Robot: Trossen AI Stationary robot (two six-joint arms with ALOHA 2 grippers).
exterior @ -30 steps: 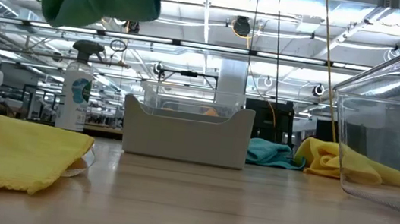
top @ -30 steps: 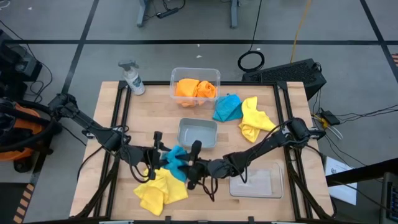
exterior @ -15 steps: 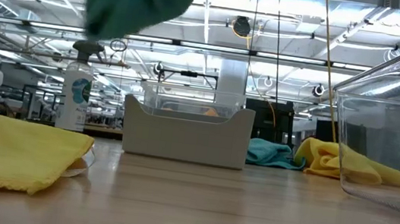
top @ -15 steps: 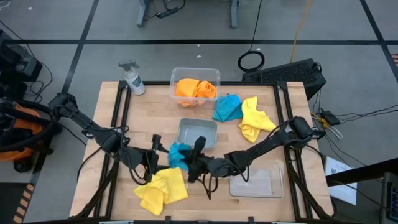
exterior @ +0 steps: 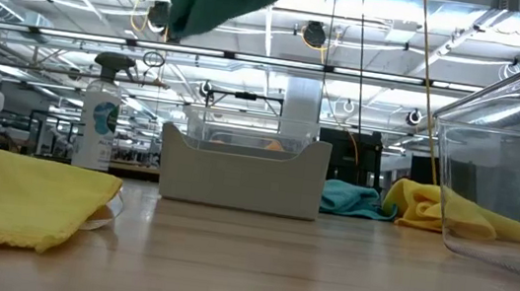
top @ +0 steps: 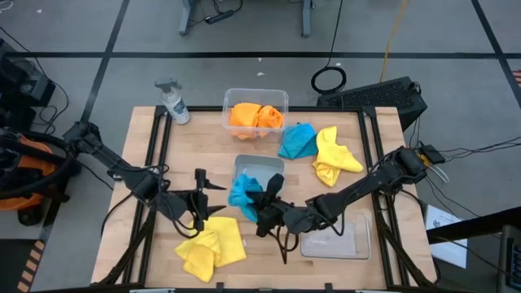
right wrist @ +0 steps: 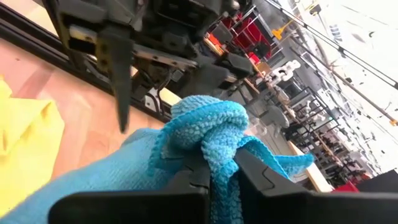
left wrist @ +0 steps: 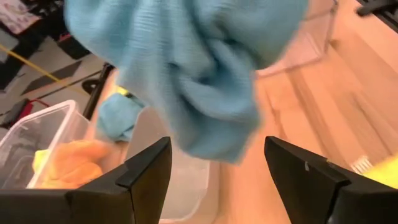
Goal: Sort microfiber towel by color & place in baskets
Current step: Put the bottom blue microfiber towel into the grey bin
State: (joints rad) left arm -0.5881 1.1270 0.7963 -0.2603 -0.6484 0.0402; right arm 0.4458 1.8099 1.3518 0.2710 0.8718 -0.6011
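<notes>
Two grippers meet over the middle of the worktop point(top: 146, 130): the right gripper point(top: 262, 200) pinches a rumpled blue towel point(top: 242, 195) in the air by the grey tub point(top: 259, 168), while the left gripper point(top: 203, 194) stands spread and empty just beside it. Only the right wrist view shows the cloth bunched between the pressed-together fingers point(right wrist: 180, 186); the low view catches merely its dark underside. Both orange towels point(top: 256, 116) fill the tub point(top: 256, 95) at the far edge, near a spray bottle point(top: 173, 101). A second blue towel point(top: 298, 140) and a yellow towel point(top: 334, 155) lie loose toward the far right corner. Another yellow one point(top: 212, 249) lies at the near edge, left of a clear tub point(top: 335, 241).
</notes>
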